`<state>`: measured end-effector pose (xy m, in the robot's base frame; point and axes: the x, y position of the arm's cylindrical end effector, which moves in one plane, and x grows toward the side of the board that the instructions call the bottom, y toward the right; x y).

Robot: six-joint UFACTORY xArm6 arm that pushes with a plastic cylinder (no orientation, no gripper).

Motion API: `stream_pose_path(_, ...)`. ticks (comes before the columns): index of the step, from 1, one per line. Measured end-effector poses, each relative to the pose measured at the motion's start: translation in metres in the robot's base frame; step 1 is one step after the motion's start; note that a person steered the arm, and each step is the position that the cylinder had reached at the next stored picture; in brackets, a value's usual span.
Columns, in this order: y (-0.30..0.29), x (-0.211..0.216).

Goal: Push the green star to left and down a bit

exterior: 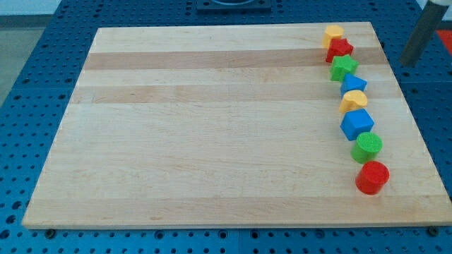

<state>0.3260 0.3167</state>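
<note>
board: pale wooden board (212, 127), light and darker plank stripes running across the view, bare over its left and middle
base: blue perforated table (42, 56) showing on all sides of the board
rod: my dark rod (424, 35) comes in at the view's top right corner
my tip: around (407, 62), off the board's right edge, apart from every block, touching nothing; no grasp
green star: (344, 68), near the board's top right, third from the top in a column of blocks
neighbours: red star (340, 49) touching above, blue block (354, 85) touching below
column bottom: red cylinder (372, 177)
</note>
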Motion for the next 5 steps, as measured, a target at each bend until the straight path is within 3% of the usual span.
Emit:
stream_pose_path(1,-0.043,0.007)
stream_pose_path(5,-0.054,0.008)
